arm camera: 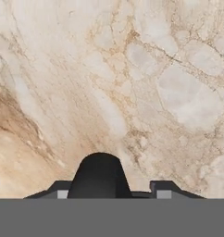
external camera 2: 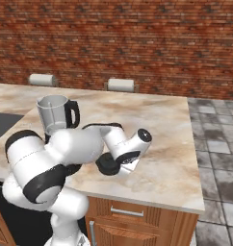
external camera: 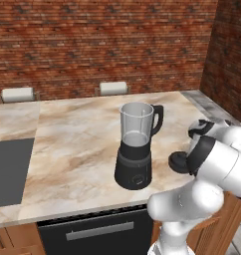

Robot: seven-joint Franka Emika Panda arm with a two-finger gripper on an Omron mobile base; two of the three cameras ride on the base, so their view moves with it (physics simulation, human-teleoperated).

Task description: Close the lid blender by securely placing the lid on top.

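Note:
The blender [external camera: 136, 147] stands open-topped in the middle of the marble counter: black base with a round knob, clear jar, black side handle. In the right base view its jar [external camera 2: 54, 113] rises behind my arm, which hides the base. The black lid [external camera: 178, 162] lies low on the counter to the blender's right, partly covered by my forearm, and appears as the lid [external camera 2: 107, 166] beside my hand. In the hand view its raised knob [arm camera: 100, 175] stands between my fingertips. My gripper [arm camera: 112, 192] straddles the knob, open, with a gap on the right side.
The marble counter [external camera: 77, 134] reaches back to a brick wall. A dark cooktop [external camera: 8, 172] is set in at the left. Two stool backs [external camera: 113, 88] stand behind the counter. The counter's right edge [external camera 2: 193, 158] drops to a tiled floor.

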